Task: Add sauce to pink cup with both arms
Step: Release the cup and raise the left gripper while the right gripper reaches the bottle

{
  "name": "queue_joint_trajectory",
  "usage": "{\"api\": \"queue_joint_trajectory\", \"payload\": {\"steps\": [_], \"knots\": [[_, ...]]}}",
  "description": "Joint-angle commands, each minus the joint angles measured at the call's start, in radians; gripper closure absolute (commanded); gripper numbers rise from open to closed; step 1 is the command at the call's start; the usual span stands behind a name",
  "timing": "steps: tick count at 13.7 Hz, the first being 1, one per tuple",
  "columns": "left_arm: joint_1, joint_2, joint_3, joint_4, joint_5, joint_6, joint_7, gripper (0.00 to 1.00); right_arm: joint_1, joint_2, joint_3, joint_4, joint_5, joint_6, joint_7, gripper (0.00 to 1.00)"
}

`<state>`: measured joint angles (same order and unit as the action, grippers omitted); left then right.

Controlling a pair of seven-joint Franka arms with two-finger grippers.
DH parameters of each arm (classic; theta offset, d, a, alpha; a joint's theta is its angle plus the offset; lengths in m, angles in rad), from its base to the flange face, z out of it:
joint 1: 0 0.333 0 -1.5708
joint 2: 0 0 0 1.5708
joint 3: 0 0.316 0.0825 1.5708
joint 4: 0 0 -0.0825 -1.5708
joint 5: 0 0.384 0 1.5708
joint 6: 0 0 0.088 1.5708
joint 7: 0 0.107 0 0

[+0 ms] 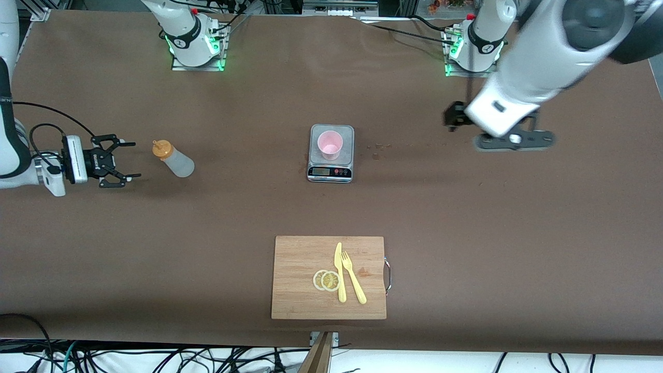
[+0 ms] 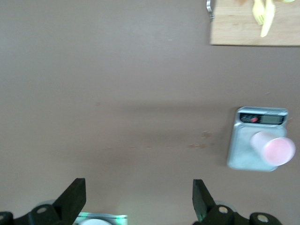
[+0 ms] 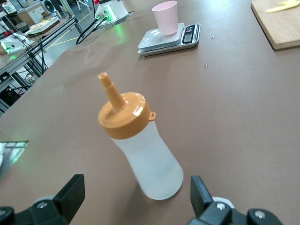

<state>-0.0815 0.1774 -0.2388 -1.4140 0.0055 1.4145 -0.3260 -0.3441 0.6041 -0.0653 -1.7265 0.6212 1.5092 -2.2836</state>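
The sauce is a whitish squeeze bottle with an orange nozzle cap, standing on the brown table toward the right arm's end. My right gripper is low beside it, open, with its fingers a short way off the bottle and not touching it. The pink cup stands upright on a small silver scale at the table's middle. My left gripper hangs open and empty high over bare table toward the left arm's end.
A wooden cutting board lies nearer to the front camera than the scale, bearing a yellow knife, a yellow fork and lemon slices. A few small crumbs lie beside the scale.
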Motion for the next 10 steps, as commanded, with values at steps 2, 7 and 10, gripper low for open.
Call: {"api": "queue_joint_trajectory", "payload": {"steps": [2, 7, 10], "knots": [[0.014, -0.16, 0.143, -0.199, -0.045, 0.04, 0.214, 0.0, 0.022, 0.013, 0.005, -0.034, 0.049, 0.035, -0.074, 0.0], [0.112, -0.254, 0.148, -0.344, -0.042, 0.187, 0.223, 0.0, 0.065, 0.025, 0.005, -0.088, 0.106, 0.108, -0.099, 0.0], [0.121, -0.231, 0.147, -0.312, -0.042, 0.175, 0.229, 0.0, 0.076, 0.023, 0.005, -0.131, 0.112, 0.109, -0.111, 0.0]]}}
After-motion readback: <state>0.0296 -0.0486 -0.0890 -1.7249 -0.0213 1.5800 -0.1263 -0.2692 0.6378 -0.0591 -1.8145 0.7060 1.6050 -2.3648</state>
